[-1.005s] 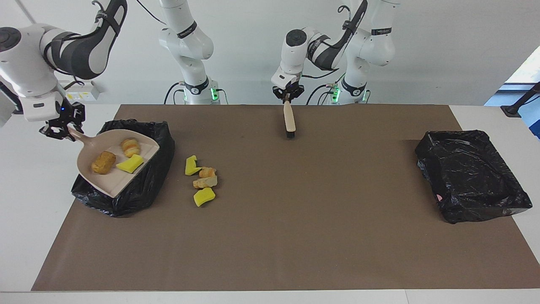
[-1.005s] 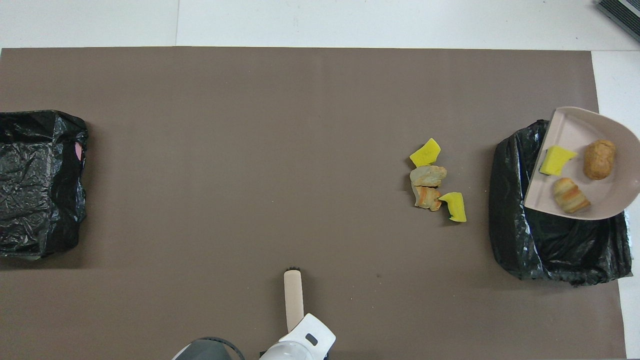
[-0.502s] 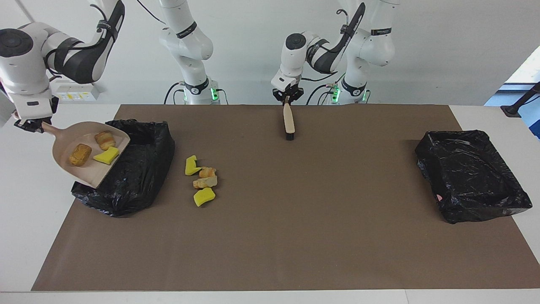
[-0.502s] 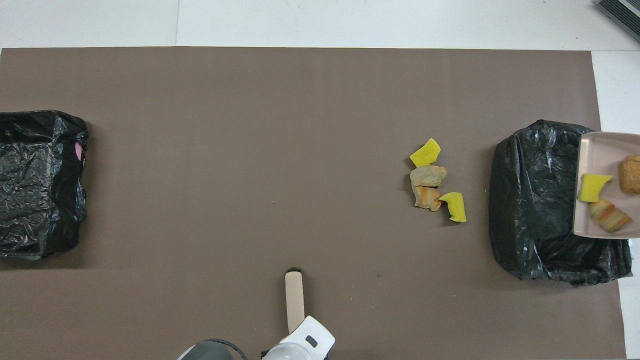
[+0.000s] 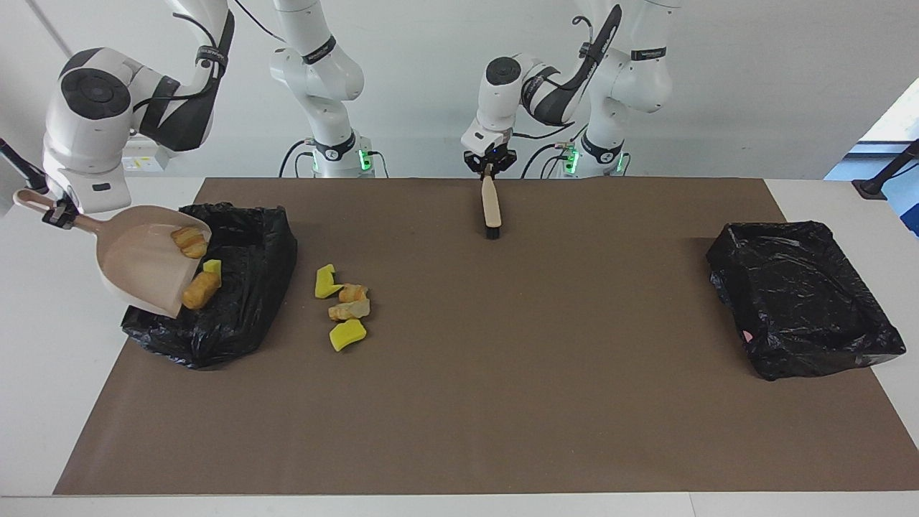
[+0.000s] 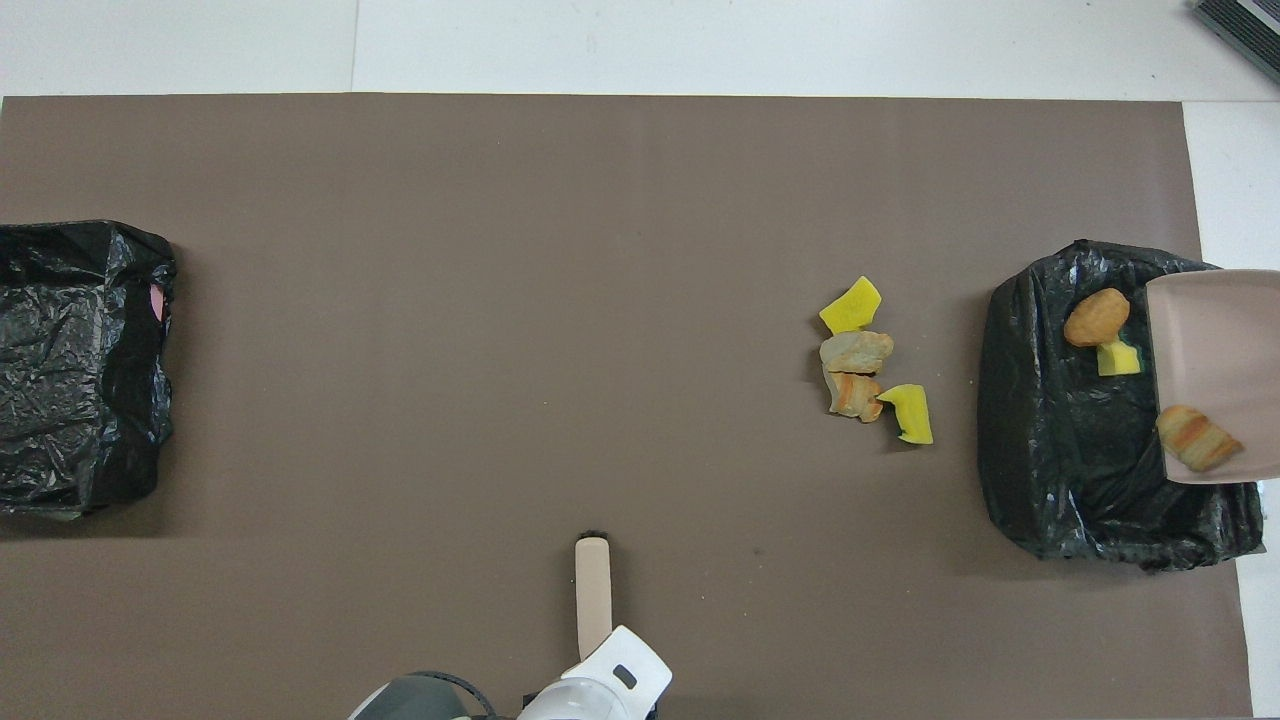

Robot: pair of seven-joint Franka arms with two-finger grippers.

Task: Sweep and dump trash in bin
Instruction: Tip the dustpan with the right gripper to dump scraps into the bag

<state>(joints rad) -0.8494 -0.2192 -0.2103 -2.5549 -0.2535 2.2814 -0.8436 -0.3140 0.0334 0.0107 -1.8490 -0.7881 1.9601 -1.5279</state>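
Note:
My right gripper is shut on the handle of the beige dustpan, which tilts steeply over the black-bagged bin at the right arm's end. A brown chunk and a yellow sponge of the trash lie just off the pan's lip, inside the bin. A striped bread piece still rests on the dustpan. More trash sits in a small pile on the mat beside the bin. My left gripper is shut on the brush, whose bristles touch the mat near the robots.
A second black-bagged bin stands at the left arm's end of the table. The brown mat covers most of the white table.
The right gripper has turned and tipped the dustpan steeper over the bin. The brown chunk and yellow sponge have slid off its lip into the bin. The left arm holds still.

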